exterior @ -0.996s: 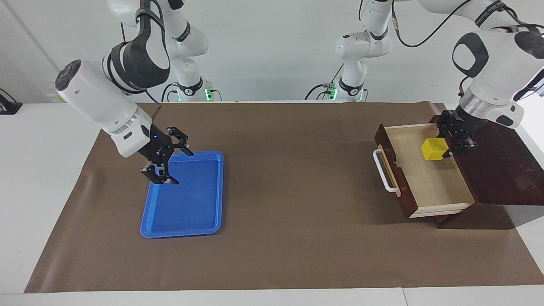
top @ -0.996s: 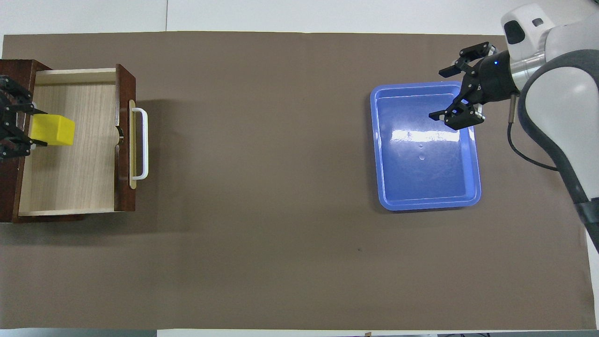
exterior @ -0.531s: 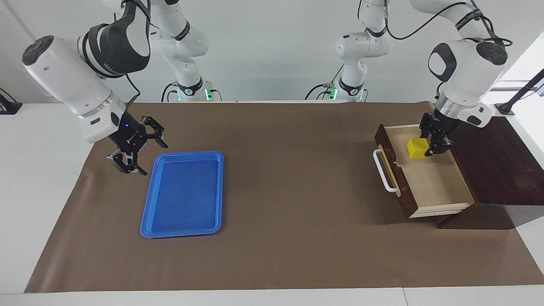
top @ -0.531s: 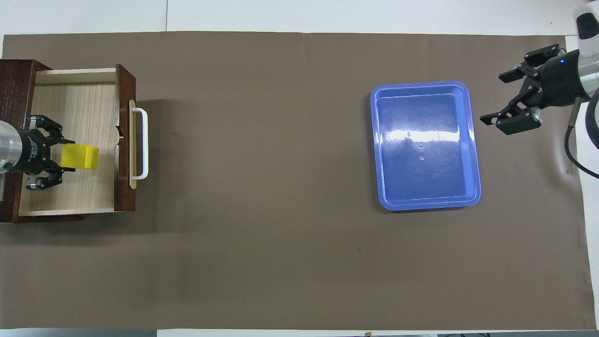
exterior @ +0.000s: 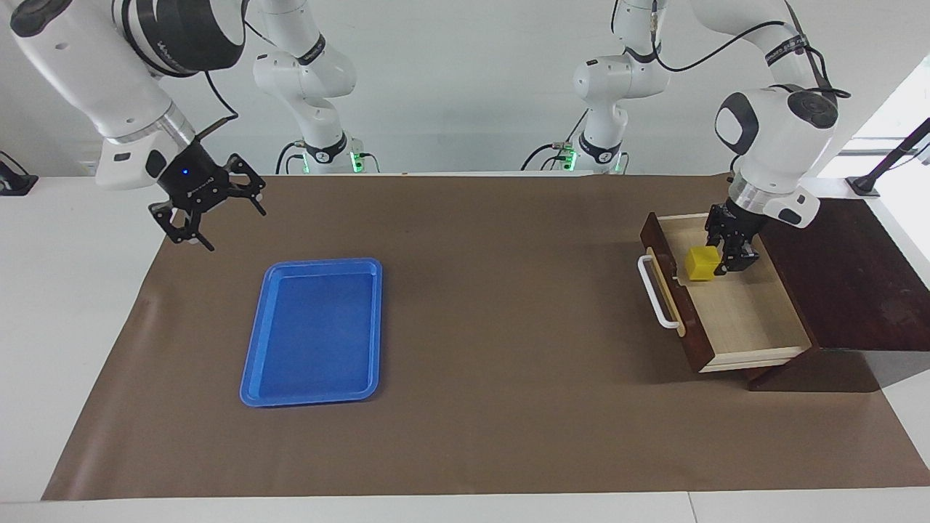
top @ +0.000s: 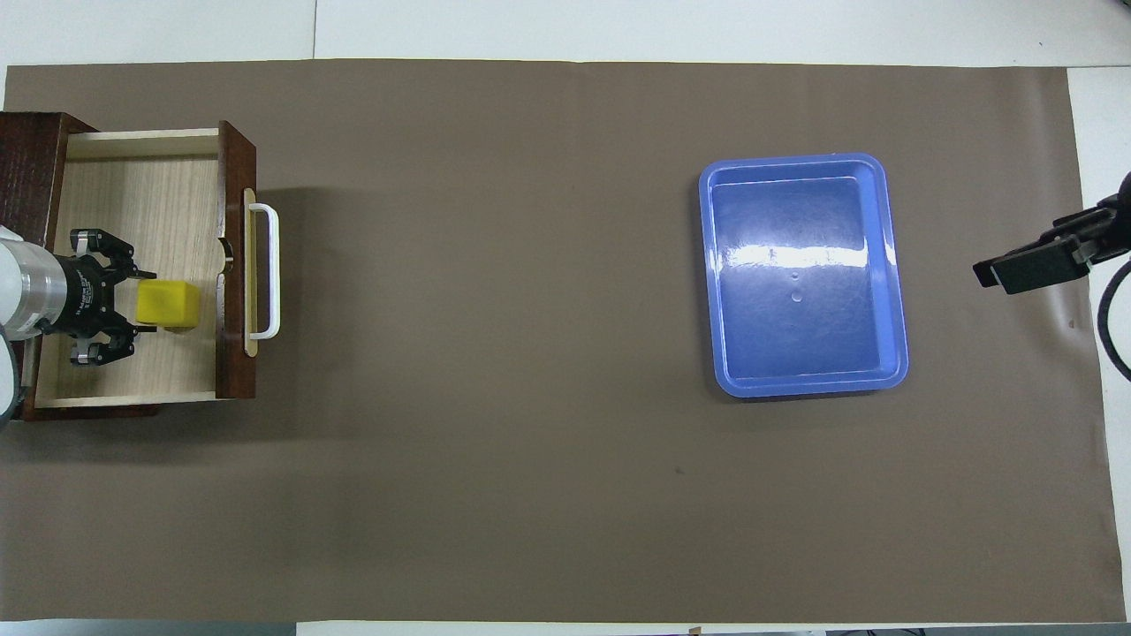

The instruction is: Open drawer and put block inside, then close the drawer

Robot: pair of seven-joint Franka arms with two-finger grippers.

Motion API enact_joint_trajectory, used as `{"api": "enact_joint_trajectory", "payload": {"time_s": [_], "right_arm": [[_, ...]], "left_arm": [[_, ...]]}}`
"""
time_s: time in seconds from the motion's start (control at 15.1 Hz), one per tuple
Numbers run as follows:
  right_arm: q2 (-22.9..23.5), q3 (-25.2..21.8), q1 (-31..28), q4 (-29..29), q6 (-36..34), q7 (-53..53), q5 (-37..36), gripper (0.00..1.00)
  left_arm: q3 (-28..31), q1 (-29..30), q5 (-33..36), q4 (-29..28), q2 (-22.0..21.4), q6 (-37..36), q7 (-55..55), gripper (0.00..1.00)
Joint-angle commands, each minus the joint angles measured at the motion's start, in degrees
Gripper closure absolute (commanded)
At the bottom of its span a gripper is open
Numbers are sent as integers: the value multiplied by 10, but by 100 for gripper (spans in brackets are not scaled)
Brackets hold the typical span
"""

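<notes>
**Block being released low inside the open drawer**

The drawer [exterior: 734,305] is pulled out of its dark wooden box [exterior: 843,283] at the left arm's end of the counter [exterior: 508,436], white bar handle [exterior: 656,293] facing the middle of the brown mat. Everything below is placed from that drawer.

- Left hand [exterior: 716,260] is down inside the drawer, fingers opening to let go of the block [exterior: 702,263] — yellow cube. In the overhead view the block [top: 167,305] sits close to the drawer's front panel, roughly mid-width. It is low in the pale interior; whether it touches the drawer floor cannot be told.
- Right hand [exterior: 205,216] is up in the air, well away from the drawer, over the mat's edge at the right arm's end. Fingers spread wide, holding nothing. In the overhead view the dark fingers of the right hand [top: 1034,265] show at the frame edge.
- Blue tray [exterior: 254,378] lies flat on the mat between the drawer and the right hand, much closer to the hand — nothing in it.
</notes>
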Motion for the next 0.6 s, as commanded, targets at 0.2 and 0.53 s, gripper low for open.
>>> {"api": "enact_joint_trajectory", "payload": {"time_s": [0.2,0.53], "right_arm": [[-30,6,19,-50,-10,214,-74,0],[-31,6,13,-78,27,211,-83,0]], "left_arm": [[-3,-5,-15,68,-3,-47,-7,0],[-3,-72,-27,128,33,-80,-81,0]]}}
